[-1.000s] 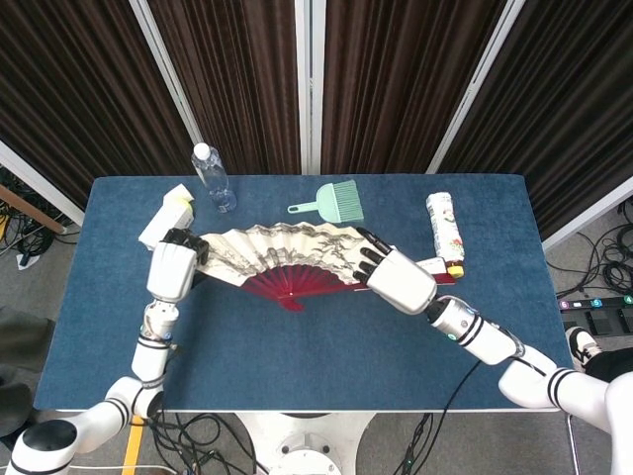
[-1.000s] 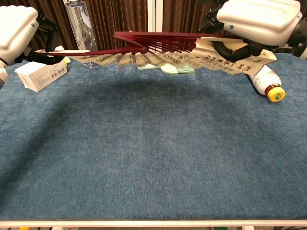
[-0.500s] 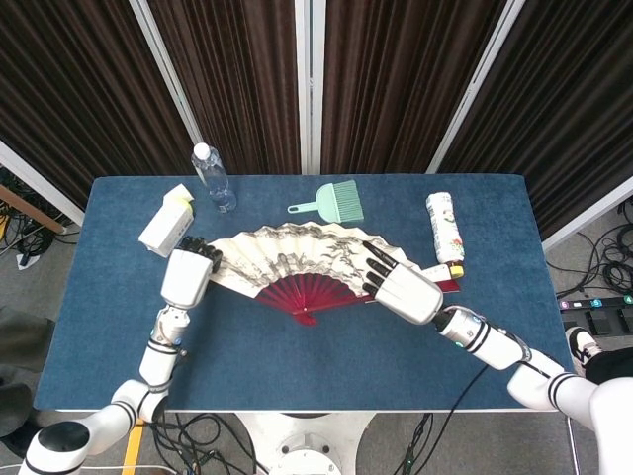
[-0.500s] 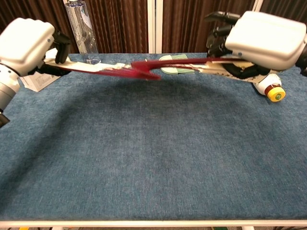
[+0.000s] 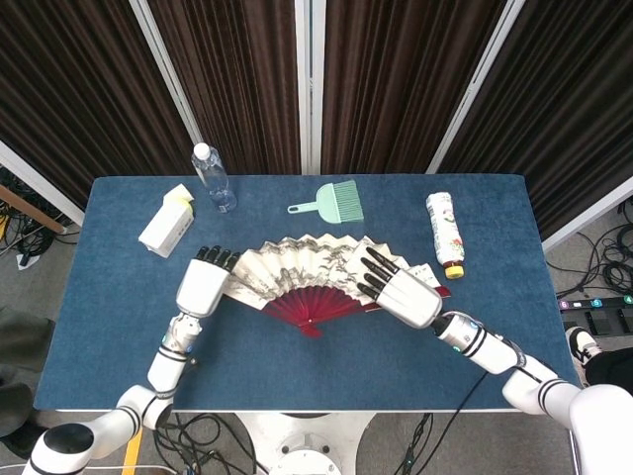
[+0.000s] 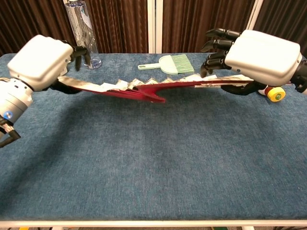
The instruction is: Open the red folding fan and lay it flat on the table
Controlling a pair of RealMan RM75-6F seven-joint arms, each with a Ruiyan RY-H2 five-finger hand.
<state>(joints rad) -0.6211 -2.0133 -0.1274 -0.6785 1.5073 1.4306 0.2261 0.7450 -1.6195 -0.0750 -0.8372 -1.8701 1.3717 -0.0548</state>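
Observation:
The red folding fan (image 5: 302, 275) is spread wide, its painted paper leaf arching over dark red ribs that meet at a pivot (image 5: 314, 328). In the chest view the fan (image 6: 144, 89) hangs just above the blue table, sagging toward its pivot. My left hand (image 5: 203, 282) holds the fan's left end, thumb beneath and fingers extended over it. My right hand (image 5: 404, 295) holds the right end the same way, fingers stretched across the leaf. In the chest view the left hand (image 6: 41, 62) and right hand (image 6: 259, 56) sit at similar heights.
Behind the fan lie a green dustpan brush (image 5: 334, 202), a clear water bottle (image 5: 213, 177) standing upright, a white carton (image 5: 166, 221) at the left, and a white bottle with an orange cap (image 5: 445, 233) lying at the right. The near table edge (image 6: 153, 222) runs below.
Both hands have carried the open fan nearer to me and lower, close to the tabletop. The fan has tilted from level to sagging at its pivot.

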